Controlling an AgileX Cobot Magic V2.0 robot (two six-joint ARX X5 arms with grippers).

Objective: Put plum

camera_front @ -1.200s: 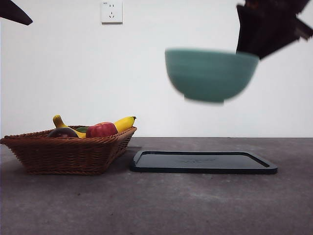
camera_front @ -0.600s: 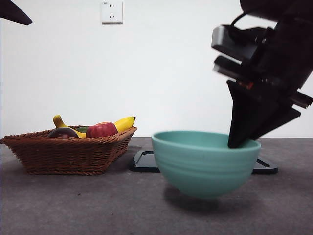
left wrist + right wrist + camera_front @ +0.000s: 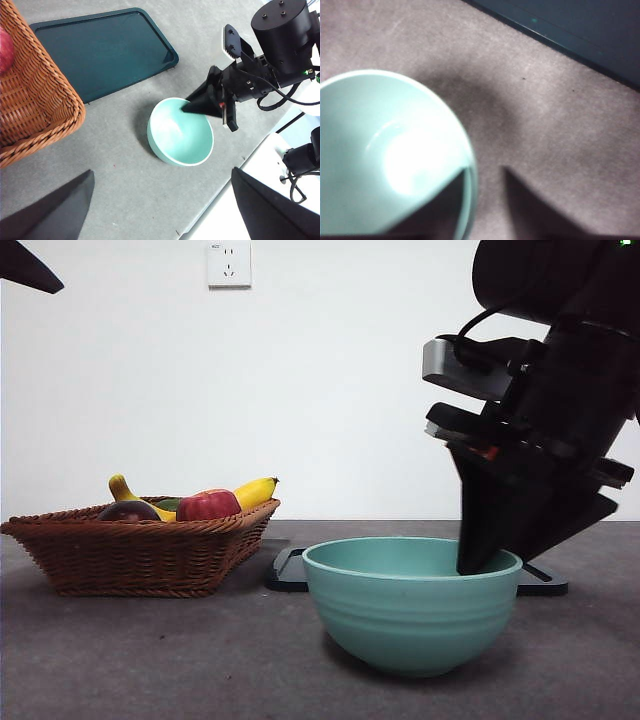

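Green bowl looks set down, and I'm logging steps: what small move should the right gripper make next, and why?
Probably open and lift clear. The green bowl rests on the table, the right gripper loosely straddles its rim, one jaw inside, one outside, and the plum lies in the basket.

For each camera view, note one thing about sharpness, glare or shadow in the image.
Front view: sharp, with a soft shadow beneath the teal ceramic bowl. Left wrist view: crisp, with the bowl's shadow on the grey table. Right wrist view: blurred, with white glare inside the bowl, whose rim the right end effector straddles.
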